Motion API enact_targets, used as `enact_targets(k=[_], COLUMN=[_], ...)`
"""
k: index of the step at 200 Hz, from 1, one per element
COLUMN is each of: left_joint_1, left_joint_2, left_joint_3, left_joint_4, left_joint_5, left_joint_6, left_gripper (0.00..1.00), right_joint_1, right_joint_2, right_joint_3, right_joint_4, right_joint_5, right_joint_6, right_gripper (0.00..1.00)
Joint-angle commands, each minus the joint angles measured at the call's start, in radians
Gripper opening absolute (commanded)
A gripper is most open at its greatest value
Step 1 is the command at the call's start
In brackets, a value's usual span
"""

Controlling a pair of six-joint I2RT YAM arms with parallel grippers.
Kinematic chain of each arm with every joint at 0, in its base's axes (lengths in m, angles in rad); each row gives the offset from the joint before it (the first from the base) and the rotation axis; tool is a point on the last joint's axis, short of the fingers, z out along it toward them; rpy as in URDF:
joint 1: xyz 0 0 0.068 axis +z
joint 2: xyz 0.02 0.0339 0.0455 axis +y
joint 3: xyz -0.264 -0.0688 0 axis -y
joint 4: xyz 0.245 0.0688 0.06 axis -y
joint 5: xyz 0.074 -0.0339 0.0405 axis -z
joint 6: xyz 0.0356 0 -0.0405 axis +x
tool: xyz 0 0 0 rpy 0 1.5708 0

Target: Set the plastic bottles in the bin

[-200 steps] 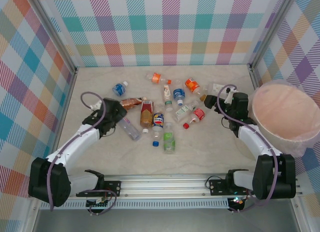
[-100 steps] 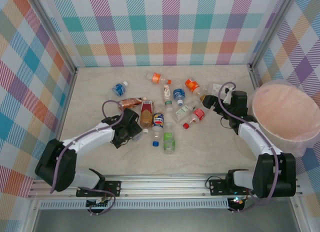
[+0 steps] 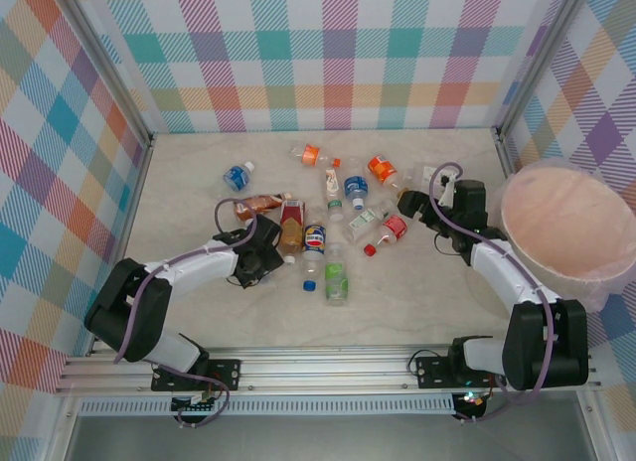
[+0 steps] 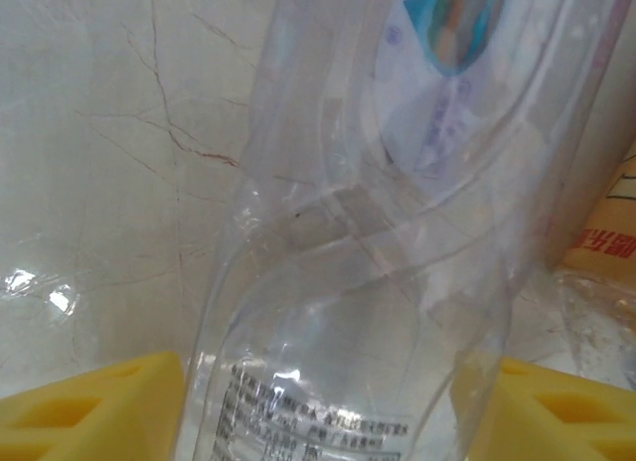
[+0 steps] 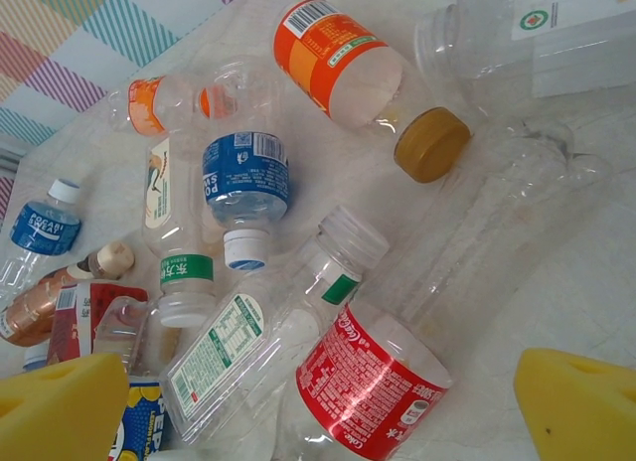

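In the overhead view the plastic bottles [image 3: 328, 213] lie scattered on their sides across the middle of the pale marbled tabletop [image 3: 417, 302]. The bin [image 3: 561, 228] stands at the right edge of the frame, well apart from them and with no bottle visible inside.

The left gripper [image 3: 260, 260] sits low at the left side of the cluster. In its wrist view the yellow fingers [image 4: 89, 411] are set wide apart in the two bottom corners. A clear bottle [image 4: 378, 232] lies on the tabletop between them and runs up toward the top right. The pads stand right against its walls, but whether they squeeze it cannot be told.

The right gripper [image 3: 425, 208] hangs at the right side of the cluster, between the bottles and the bin. Its fingers [image 5: 60, 401] are spread wide and hold nothing. In its wrist view a red-labelled bottle [image 5: 373, 382] lies at the lower centre. An orange-labelled bottle [image 5: 348, 69] with a tan cap lies near the top, and a blue-labelled bottle [image 5: 246, 183] with a white cap lies left of centre
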Motion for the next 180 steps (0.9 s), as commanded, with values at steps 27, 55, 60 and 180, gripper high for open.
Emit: enact_targets(k=[27,55,60,180], left_joint_1=[0.0,0.006,0.008,-0.01], left_joint_2=[-0.052,-0.125,-0.141,-0.09], left_joint_3=[-0.086,-0.071,-0.066,0.222], left_joint_4=[0.065,0.043,0.033,0.537], left_joint_5=[-0.023,-0.059,-0.069,0.686], left_joint_6=[0.075,0.182,0.202,0.374], left_gripper=[0.58,0.54,0.54,0.52], right_joint_1=[0.033,0.049,0.054,0.125], right_joint_2=[0.002,-0.014,-0.018,-0.038], right_joint_3=[0.062,0.068,0.07,0.183], right_joint_4=[-0.022,-0.02,-0.018,0.118], right_joint_5=[-0.013,-0.024,-0.026,-0.299], right_joint_6=[0.007,0.0,-0.003,0.205], right_gripper=[1.0,1.0,1.0,1.0])
